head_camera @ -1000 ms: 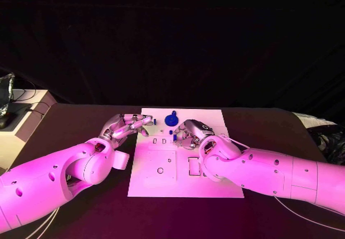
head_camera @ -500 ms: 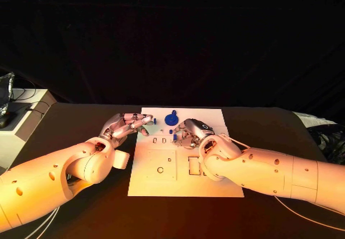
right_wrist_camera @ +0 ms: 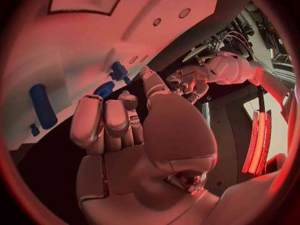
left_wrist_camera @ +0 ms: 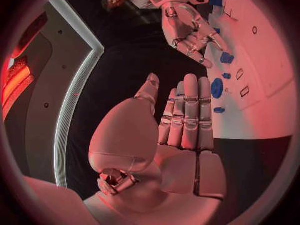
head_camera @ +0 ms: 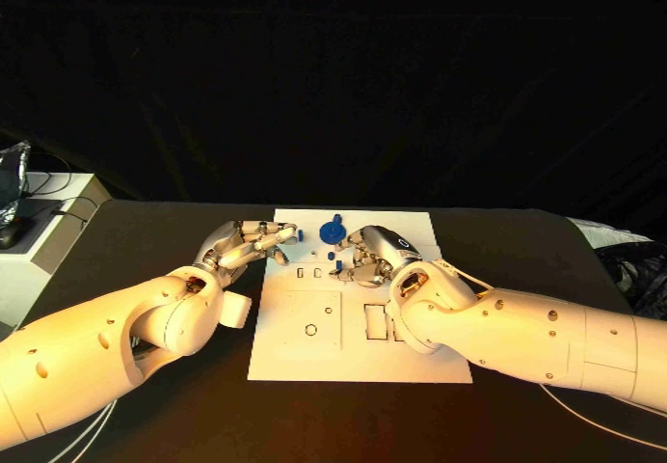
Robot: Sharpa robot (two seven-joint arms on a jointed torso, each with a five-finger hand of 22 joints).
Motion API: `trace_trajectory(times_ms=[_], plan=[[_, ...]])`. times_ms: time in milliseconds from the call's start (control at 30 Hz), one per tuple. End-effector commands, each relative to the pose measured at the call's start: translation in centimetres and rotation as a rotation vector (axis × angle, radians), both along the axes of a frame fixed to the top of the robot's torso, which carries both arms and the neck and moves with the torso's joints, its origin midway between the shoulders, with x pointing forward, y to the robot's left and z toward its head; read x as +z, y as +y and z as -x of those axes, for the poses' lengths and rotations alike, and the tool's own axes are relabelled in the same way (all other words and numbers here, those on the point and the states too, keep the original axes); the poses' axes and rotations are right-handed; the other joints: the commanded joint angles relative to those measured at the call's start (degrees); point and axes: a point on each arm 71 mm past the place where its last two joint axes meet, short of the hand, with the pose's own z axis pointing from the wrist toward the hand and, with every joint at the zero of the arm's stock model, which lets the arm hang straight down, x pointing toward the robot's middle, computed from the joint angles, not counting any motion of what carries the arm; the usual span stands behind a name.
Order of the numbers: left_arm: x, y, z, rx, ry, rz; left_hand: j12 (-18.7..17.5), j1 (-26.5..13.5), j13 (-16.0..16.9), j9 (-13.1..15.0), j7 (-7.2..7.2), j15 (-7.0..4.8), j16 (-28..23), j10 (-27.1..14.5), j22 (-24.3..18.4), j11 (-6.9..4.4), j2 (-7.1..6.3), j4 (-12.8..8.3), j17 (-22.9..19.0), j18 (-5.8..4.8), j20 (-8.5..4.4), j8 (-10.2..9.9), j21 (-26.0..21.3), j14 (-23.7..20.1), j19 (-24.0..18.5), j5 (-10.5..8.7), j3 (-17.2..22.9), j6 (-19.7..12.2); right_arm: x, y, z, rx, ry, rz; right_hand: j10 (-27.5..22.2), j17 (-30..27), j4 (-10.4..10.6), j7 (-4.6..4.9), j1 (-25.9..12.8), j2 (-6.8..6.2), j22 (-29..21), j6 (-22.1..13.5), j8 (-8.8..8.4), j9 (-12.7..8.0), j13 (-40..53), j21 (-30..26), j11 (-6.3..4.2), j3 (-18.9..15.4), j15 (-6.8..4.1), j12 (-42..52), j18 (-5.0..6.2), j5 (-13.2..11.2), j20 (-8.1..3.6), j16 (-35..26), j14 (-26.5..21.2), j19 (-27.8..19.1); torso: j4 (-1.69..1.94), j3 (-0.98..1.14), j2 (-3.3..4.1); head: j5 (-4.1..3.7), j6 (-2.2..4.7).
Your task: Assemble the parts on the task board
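Task board [head_camera: 355,338] lies flat mid desk [head_camera: 139,231]. Left hand [head_camera: 248,242] hovers at the board's far left corner, fingers held close together and extended, nothing in them. Right hand [head_camera: 364,257] sits over the board's far middle, fingers curled in; cannot tell if it pinches anything. Round blue part [head_camera: 333,231] on the board near its far edge, between the two hands. Small blue part [head_camera: 331,256] just beside the right hand's fingers.

A black table [head_camera: 167,217] is spreading beneath everything; a white cabinet [head_camera: 41,236] is standing just off its left edge; a dark curtain [head_camera: 333,96] is hanging behind.
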Motion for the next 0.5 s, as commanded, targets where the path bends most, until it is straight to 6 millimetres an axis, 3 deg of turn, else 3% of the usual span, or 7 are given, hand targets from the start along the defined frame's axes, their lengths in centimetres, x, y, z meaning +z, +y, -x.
trace_trajectory(times_ms=[33,100,267,300,400,467,500], plan=[[-0.3,-0.3,-0.1,-0.030,0.020,-0.043,2.1,-0.3,0.7,0.1,0.34,-0.21,1.0,0.0,0.0,-0.12,-1.38,0.3,0.7,0.24,-0.34,0.2,0.5,-0.1,0.0,-0.10,0.0,-2.2,1.6,-0.4,0.1,0.023,-0.038,-0.128,-0.2,0.2,2.1,0.13,0.1,-1.10,8.8,-0.2,0.12,0.0,0.2,0.1,0.09,-0.3,0.56,0.5,0.71,-0.1,0.41,0.3,0.0,0.9,-0.22,0.06,-0.18,0.15,0.39],[-0.5,-0.3,-0.1,-0.028,0.035,-0.063,4.1,-0.6,1.5,0.2,0.75,-0.16,1.9,-0.4,0.3,-0.11,-2.15,0.7,1.3,0.19,-0.50,0.7,0.9,-0.1,0.2,0.00,0.5,-2.6,2.3,-0.6,0.1,0.039,-0.045,-0.162,-0.2,0.3,2.5,0.12,0.1,-1.11,8.8,-0.3,0.12,0.0,0.2,0.2,0.12,-0.4,0.58,0.5,0.71,-0.6,0.42,0.4,0.0,0.8,-0.34,0.16,-0.31,0.26,0.61],[-1.2,-0.1,-0.5,-0.026,0.083,-0.146,9.0,0.1,3.7,0.2,1.62,-0.04,3.7,-3.8,0.9,0.33,-3.05,1.1,2.5,0.35,-0.51,1.4,1.7,-0.4,0.2,0.01,2.9,-4.5,3.9,-2.0,-0.7,0.051,-0.061,-0.228,-0.6,0.2,-1.0,0.21,0.9,2.12,8.7,-0.1,0.13,0.0,0.1,-0.1,0.09,-0.2,0.55,0.5,0.75,0.0,0.42,0.3,0.0,0.7,-0.76,0.41,-0.75,0.69,0.79],[-1.4,0.0,-0.6,-0.019,0.096,-0.169,12.5,-0.1,5.6,0.2,1.57,-0.19,5.6,-5.4,1.5,0.15,-3.47,1.5,3.7,0.59,-0.73,2.6,2.8,-0.5,0.7,-0.15,3.7,-4.9,4.2,-2.4,-1.1,0.043,-0.053,-0.245,-0.5,0.2,-1.7,0.15,0.9,2.74,8.7,0.3,0.06,0.0,0.1,-0.1,0.02,-0.2,0.50,0.6,0.75,0.2,0.39,0.2,0.0,0.7,-0.83,0.49,-0.87,0.74,0.78],[-1.5,0.3,-1.3,-0.007,0.126,-0.226,15.1,-1.5,6.9,0.5,1.47,-0.32,5.9,-4.5,1.6,-0.24,-1.34,2.7,3.9,0.49,-0.62,3.7,2.8,-0.7,0.2,0.03,3.8,-3.8,4.7,-3.6,-2.0,0.023,-0.026,-0.277,-0.5,0.2,-2.5,-0.60,1.1,3.93,8.7,2.8,0.94,0.3,0.2,-0.3,-0.43,0.0,0.25,0.6,0.75,1.2,0.27,0.2,-0.1,0.7,-0.91,0.71,-1.11,0.84,0.61],[-1.5,0.4,-1.8,-0.007,0.140,-0.274,20.7,-2.4,10.5,0.9,0.57,-1.13,8.9,-4.3,2.7,-1.25,-1.14,2.9,5.5,0.60,-1.07,5.5,4.6,0.7,1.1,0.21,2.7,-2.8,5.1,-4.6,-2.6,0.009,-0.011,-0.295,-0.7,0.3,-2.8,-1.80,0.6,4.81,8.7,5.9,2.16,1.2,0.0,-0.1,-1.26,-0.2,-0.34,0.4,0.65,2.4,-0.13,0.2,0.0,0.7,-0.91,0.83,-1.31,1.03,0.57],[-1.5,0.3,-2.1,-0.009,0.141,-0.302,27.4,-3.7,15.3,1.5,-0.06,-1.95,12.3,-7.1,4.2,-1.90,-0.95,3.7,7.5,0.74,-1.82,7.4,7.0,0.7,1.8,1.53,1.6,-2.9,5.2,-5.2,-2.8,0.001,-0.005,-0.305,-0.6,0.4,-3.1,-2.06,0.3,5.05,8.7,6.3,2.15,1.6,0.0,0.0,-1.37,-0.5,-0.50,0.3,0.53,2.5,-0.37,0.2,0.0,0.7,-0.92,0.91,-1.38,1.15,0.59]])
